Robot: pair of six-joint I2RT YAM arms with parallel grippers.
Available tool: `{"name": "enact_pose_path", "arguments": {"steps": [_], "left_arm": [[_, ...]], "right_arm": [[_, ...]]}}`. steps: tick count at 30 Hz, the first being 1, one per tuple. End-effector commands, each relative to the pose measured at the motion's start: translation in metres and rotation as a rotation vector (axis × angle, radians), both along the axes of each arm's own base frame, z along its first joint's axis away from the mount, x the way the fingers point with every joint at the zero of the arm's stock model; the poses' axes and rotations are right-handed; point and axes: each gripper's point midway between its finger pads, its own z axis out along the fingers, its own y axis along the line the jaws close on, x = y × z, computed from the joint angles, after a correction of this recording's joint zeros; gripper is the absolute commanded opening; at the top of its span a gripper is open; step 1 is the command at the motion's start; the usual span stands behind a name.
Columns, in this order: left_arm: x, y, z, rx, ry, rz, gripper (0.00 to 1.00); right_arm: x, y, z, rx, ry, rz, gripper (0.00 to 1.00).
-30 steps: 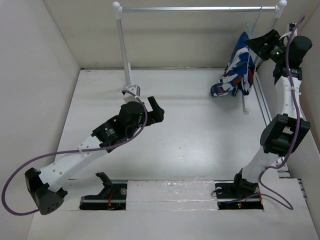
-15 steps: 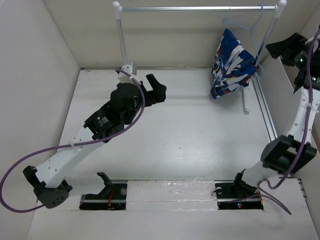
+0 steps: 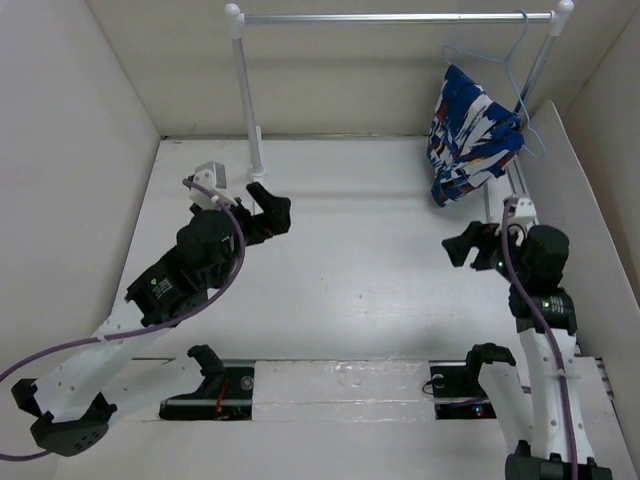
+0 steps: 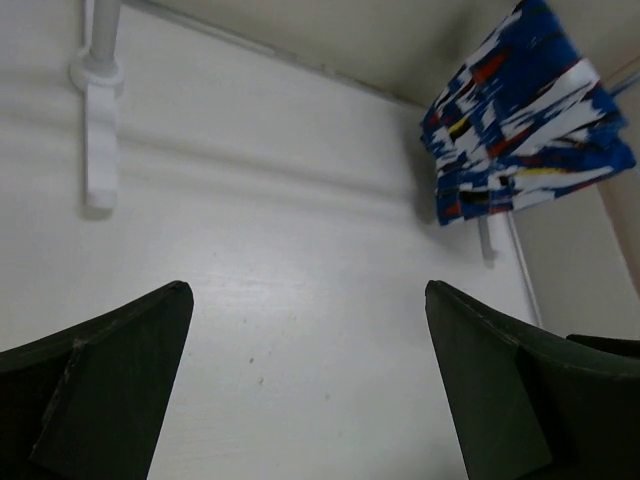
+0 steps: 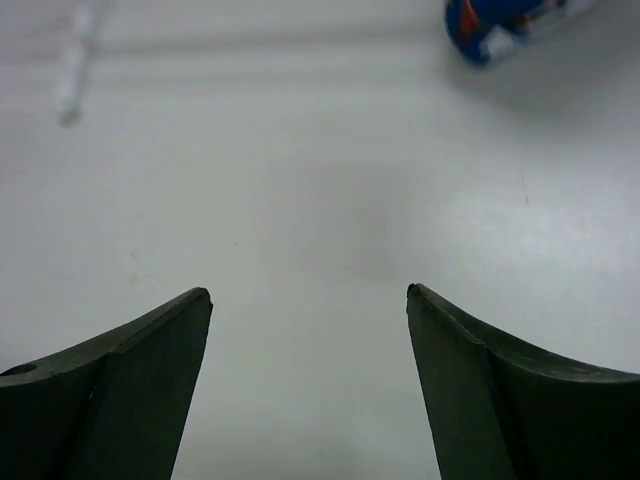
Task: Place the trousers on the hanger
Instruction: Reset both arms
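Observation:
The trousers (image 3: pixel 470 130), bright blue with white, red and yellow streaks, hang draped over the pale wire hanger (image 3: pixel 514 50), whose hook sits on the rail at the back right. Nothing grips them. The left wrist view shows the trousers (image 4: pixel 520 120) at its upper right, and only their lower tip (image 5: pixel 495 25) shows in the right wrist view. My left gripper (image 3: pixel 272 205) (image 4: pixel 306 290) is open over the bare table near the rack's left post. Below the trousers, my right gripper (image 3: pixel 465 245) (image 5: pixel 308 292) is open and empty, apart from the cloth.
The white-posted rail rack (image 3: pixel 400 17) spans the back of the table, with its left foot (image 3: pixel 257 165) and right foot (image 3: pixel 492 210) on the tabletop. White walls enclose the table on the left, back and right. A metal track (image 3: pixel 530 225) runs along the right side.
The right gripper has let go of the trousers and drawn back from the rail, down and toward the near side. The trousers still hang on the hanger. The left arm pulled back leftward.

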Motion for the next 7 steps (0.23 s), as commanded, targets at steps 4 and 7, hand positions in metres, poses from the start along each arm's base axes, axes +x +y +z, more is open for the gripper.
{"name": "enact_pose_path", "arguments": {"steps": [4,7], "left_arm": [[-0.005,-0.031,-0.062,0.019,0.134,-0.115,0.99],[0.008,-0.042,-0.037,0.05,0.089,-0.127,0.99]], "right_arm": [[-0.029,-0.016,-0.035,-0.124,0.086,-0.055,0.84],[-0.016,-0.015,0.01,-0.152,0.014,-0.033,0.85]]}}
